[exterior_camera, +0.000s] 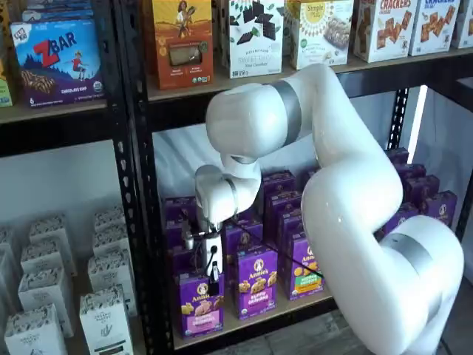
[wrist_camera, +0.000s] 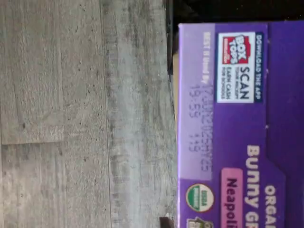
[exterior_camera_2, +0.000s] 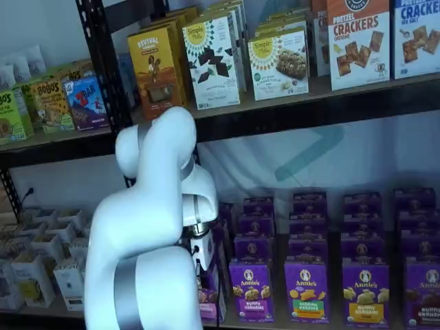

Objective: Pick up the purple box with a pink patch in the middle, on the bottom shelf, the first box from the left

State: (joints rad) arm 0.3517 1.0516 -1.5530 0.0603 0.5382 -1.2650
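The purple box (exterior_camera: 200,305) with a pink panel stands at the left end of the front row on the bottom shelf (exterior_camera: 294,305). In the wrist view its top (wrist_camera: 237,123) shows close up, with a Box Tops label and a pink "Neapoli" strip. My gripper (exterior_camera: 213,278) hangs right at the box's top edge. Only a dark finger shows side-on, so I cannot tell whether it is open or shut. In a shelf view the arm hides most of the gripper (exterior_camera_2: 203,253) and of the box (exterior_camera_2: 210,304).
A purple-panel box (exterior_camera: 256,282) and a green-panel box (exterior_camera: 303,268) stand just right of it, with more purple boxes behind. A black upright post (exterior_camera: 137,222) stands close on the left, with white cartons (exterior_camera: 103,310) beyond. Grey wood floor (wrist_camera: 71,118) lies below.
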